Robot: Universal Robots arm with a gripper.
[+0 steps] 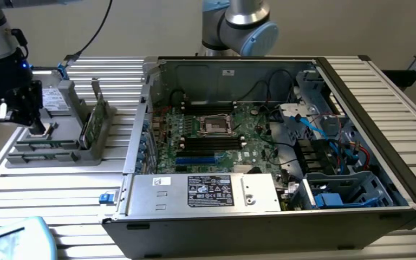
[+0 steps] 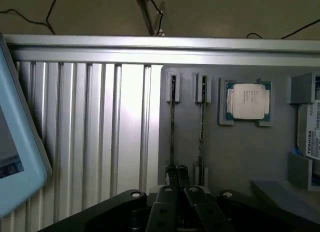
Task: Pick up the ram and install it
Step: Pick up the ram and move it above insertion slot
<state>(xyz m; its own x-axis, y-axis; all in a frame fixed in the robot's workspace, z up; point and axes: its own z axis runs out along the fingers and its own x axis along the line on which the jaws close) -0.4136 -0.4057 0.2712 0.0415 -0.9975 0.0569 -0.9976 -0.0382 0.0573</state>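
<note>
The ram [image 1: 96, 123] stands on edge in a slotted holder [image 1: 49, 157] on the desk [image 1: 63, 189], kept upright for grasping. The pincer [image 1: 37, 129] hangs low beside it. On the wrist view, I find the pincer [image 2: 176, 174] at that stick's [image 2: 172, 127] end; it is shut and empty.

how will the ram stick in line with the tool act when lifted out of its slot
Likely stiff and light: the ram stick is a thin, narrow board. Standing on edge in slots of the grey holder, it would probably tip if set down free. Being so thin, it may crack under sideways force.
</note>
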